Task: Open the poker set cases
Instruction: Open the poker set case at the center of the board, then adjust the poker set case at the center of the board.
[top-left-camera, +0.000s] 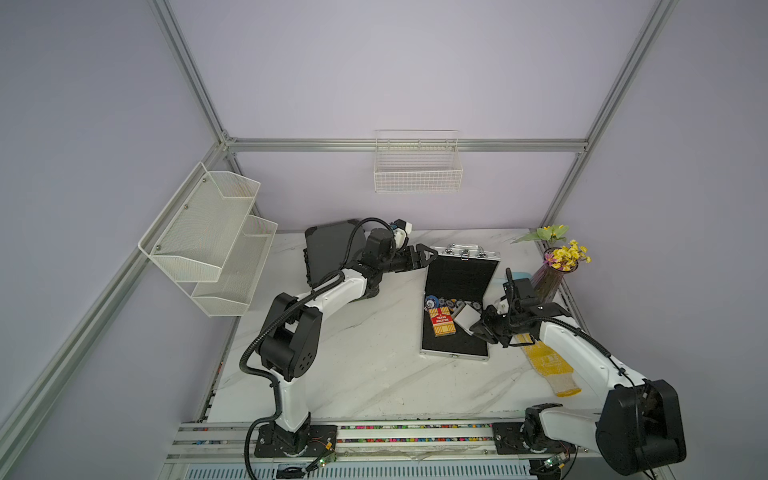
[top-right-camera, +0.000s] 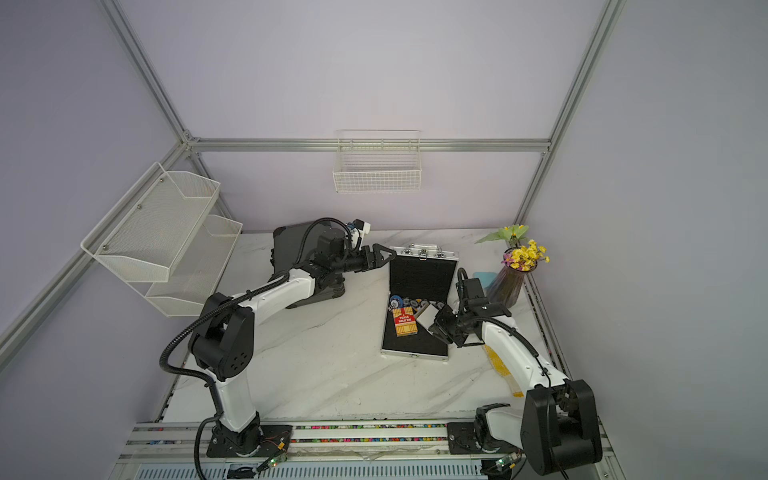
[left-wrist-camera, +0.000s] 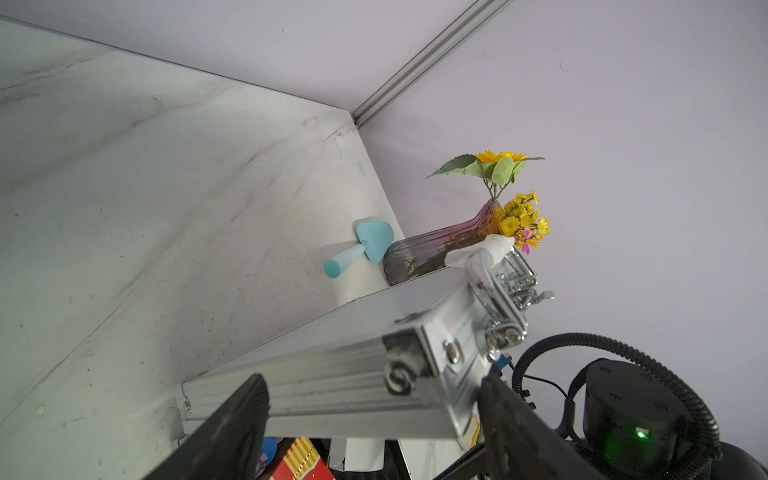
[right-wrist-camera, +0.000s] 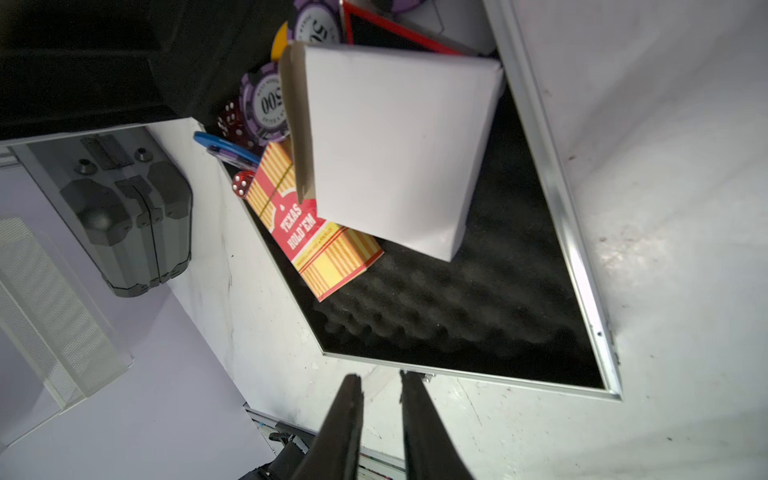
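Checking silver case (top-left-camera: 461, 272) first, Jo. Where's it at?

Mid-table (top-left-camera: 374, 374), right of centre, open. One half flat w/ egg-crate foam. Other half tilted up at far side, handle + latches on its top edge. Card pack (right-wrist-camera: 316, 232), white box (right-wrist-camera: 395, 153), chips (right-wrist-camera: 270, 104) and red dice (right-wrist-camera: 240, 183) piled by the hinge.

L gripper (top-left-camera: 433, 256)?

At far-left corner of the raised half, jaws spread wide either side of that corner. Prob. touching on one side, but wrist view's too close to be sure.

R gripper (right-wrist-camera: 380, 376)?

Reaching in over the flat half's right rim, near the white box. Fingers nearly together, slim gap, nothing in it.

Dark grey case (right-wrist-camera: 137, 224)?

Far-left of table behind L arm, lying flat, halves together.
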